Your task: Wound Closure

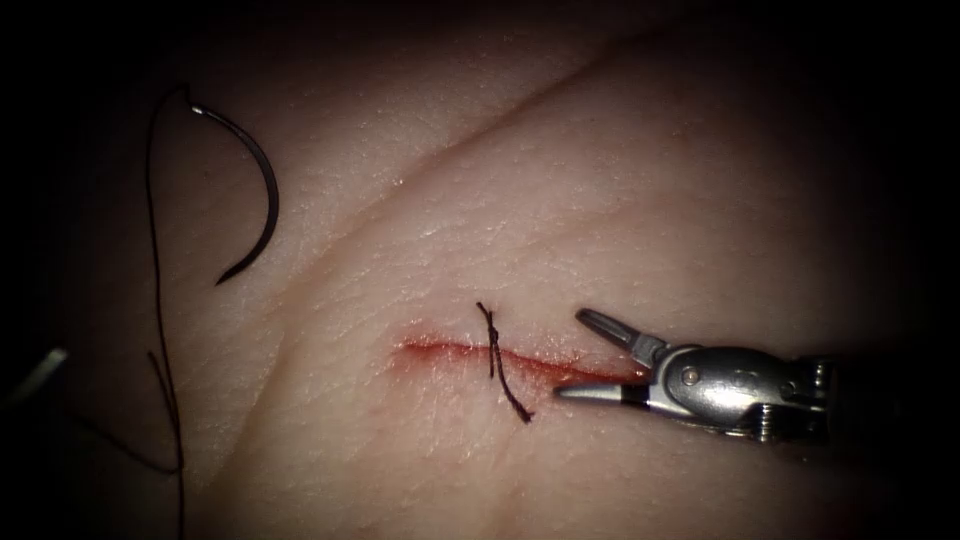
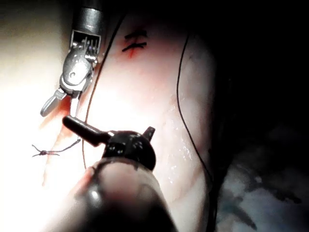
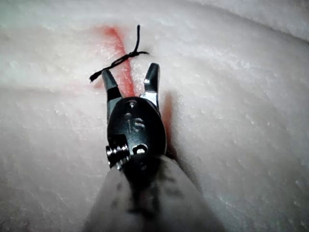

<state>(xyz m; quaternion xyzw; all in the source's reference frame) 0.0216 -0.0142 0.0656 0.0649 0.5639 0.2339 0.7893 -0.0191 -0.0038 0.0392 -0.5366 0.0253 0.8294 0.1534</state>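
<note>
The right hand sits at the right end of the cut, its two jaws spread wide and holding nothing; one jaw lies along the cut's line, the other angles up over the tissue. Just beside its tips a tied stitch crosses the cut, with short cut ends sticking out on both sides. Red fluid stains the cut's edges.

The needle lies free on the tissue, well apart from the cut to its left, not in the tissue and held by neither hand. Its thread trails down the left side.

In the left wrist view the left hand hovers over the tissue near the right hand, jaws open and empty as far as can be seen, with the thread running close beside it.

The risks, as a judgement: the open right jaws are so near the stitch that a small slip could snag a cut end and loosen the knot, or a tip could dig into the cut's edge. The loose thread near the left hand could catch on a jaw and drag the needle across the tissue.
</note>
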